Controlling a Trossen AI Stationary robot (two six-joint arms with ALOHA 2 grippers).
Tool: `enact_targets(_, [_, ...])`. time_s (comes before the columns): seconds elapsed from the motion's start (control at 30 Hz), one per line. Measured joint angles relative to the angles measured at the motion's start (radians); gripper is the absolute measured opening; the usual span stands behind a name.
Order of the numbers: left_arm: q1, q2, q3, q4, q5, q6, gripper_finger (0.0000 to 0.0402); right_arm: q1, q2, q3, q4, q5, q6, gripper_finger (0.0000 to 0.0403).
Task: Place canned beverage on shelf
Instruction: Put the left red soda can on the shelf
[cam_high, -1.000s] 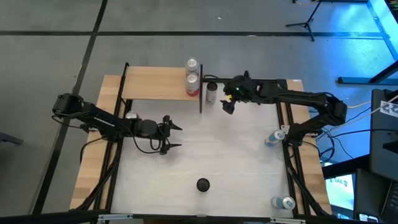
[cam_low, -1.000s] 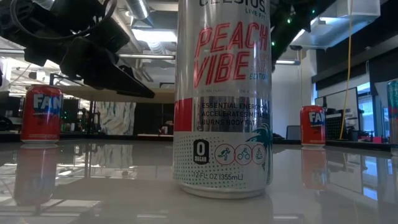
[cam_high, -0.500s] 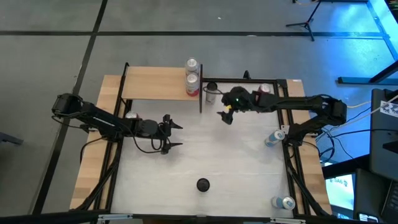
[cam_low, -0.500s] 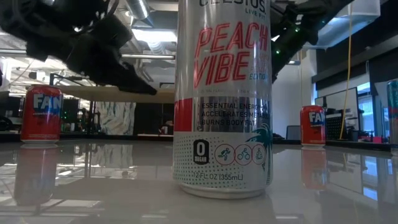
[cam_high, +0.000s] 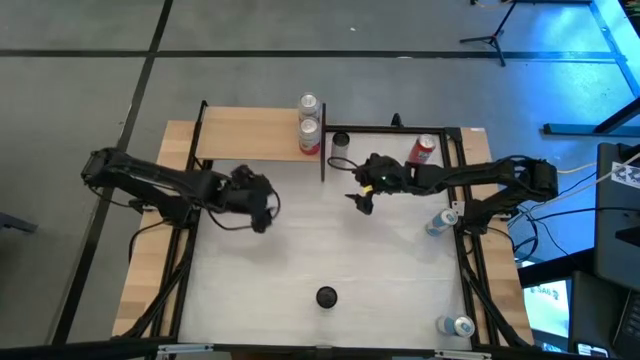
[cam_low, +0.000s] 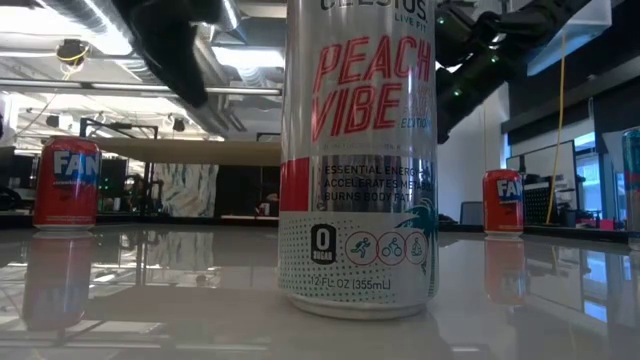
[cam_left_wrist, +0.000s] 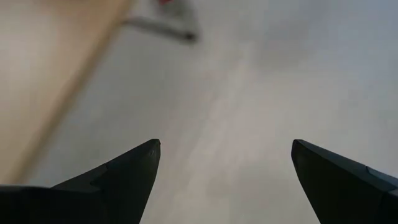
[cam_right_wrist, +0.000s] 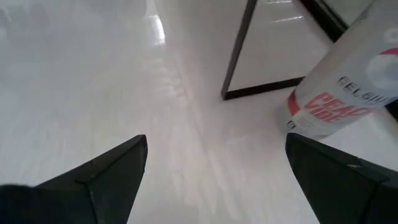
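Observation:
The shelf (cam_high: 250, 134) is a tan board on a black frame at the table's far left. Two cans (cam_high: 309, 120) stand at its right end. A silver Celsius can (cam_high: 340, 146) stands upright on the table beside the shelf's black leg (cam_right_wrist: 239, 56), and shows in the right wrist view too (cam_right_wrist: 339, 99). My right gripper (cam_high: 358, 198) hangs open above the table, just on the near side of that can. My left gripper (cam_high: 264, 214) hangs open over the table's left half, near the shelf, tipped downward. Neither gripper has anything between its fingers (cam_left_wrist: 130, 174) (cam_right_wrist: 118, 168).
A tall Celsius can (cam_low: 358, 160) stands close to the near edge (cam_high: 326, 296). A red can (cam_high: 424, 148) stands at the far right, and red Fanta cans (cam_low: 66, 183) (cam_low: 503, 200) show in the low view. Blue cans (cam_high: 440, 222) (cam_high: 458, 325) stand beside the right rail.
My left gripper has risen and tipped from level to pointing steeply down, rolling as it went, and stays open. My right gripper has come down and toward the near edge, away from the far rail, uncovering the red can, and stays open. No can has moved.

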Motion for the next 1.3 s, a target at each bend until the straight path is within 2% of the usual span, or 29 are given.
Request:
enact_targets(0.13, [0.004, -0.002, 0.093, -0.288, -0.076, -0.200, 0.0353, 0.010, 0.000, 0.000, 0.001, 0.000, -0.001, 0.0379])
enact_targets(0.4, [0.068, 0.001, 0.111, -0.680, -0.055, -0.547, 0.0353, 0.010, 0.000, 0.000, 0.002, 0.000, -0.001, 0.0379])
enact_targets(0.5, [0.092, 0.000, 0.107, -0.677, -0.057, -0.556, 0.0353, 0.010, 0.000, 0.000, 0.002, -0.001, -0.001, 0.0379])
enact_targets(0.7, [0.127, 0.011, 0.085, -0.681, 0.029, -0.560, 0.0353, 0.009, 0.000, 0.000, 0.003, -0.002, -0.008, 0.0379])
enact_targets(1.03, [0.208, 0.003, -0.062, -0.683, 0.130, -0.525, 0.0353, 0.009, 0.007, 0.000, 0.002, -0.002, -0.008, 0.0379])
enact_targets(1.3, [0.234, 0.003, -0.117, -0.677, 0.134, -0.508, 0.0353, 0.009, 0.022, 0.000, 0.019, -0.003, -0.008, 0.0379])
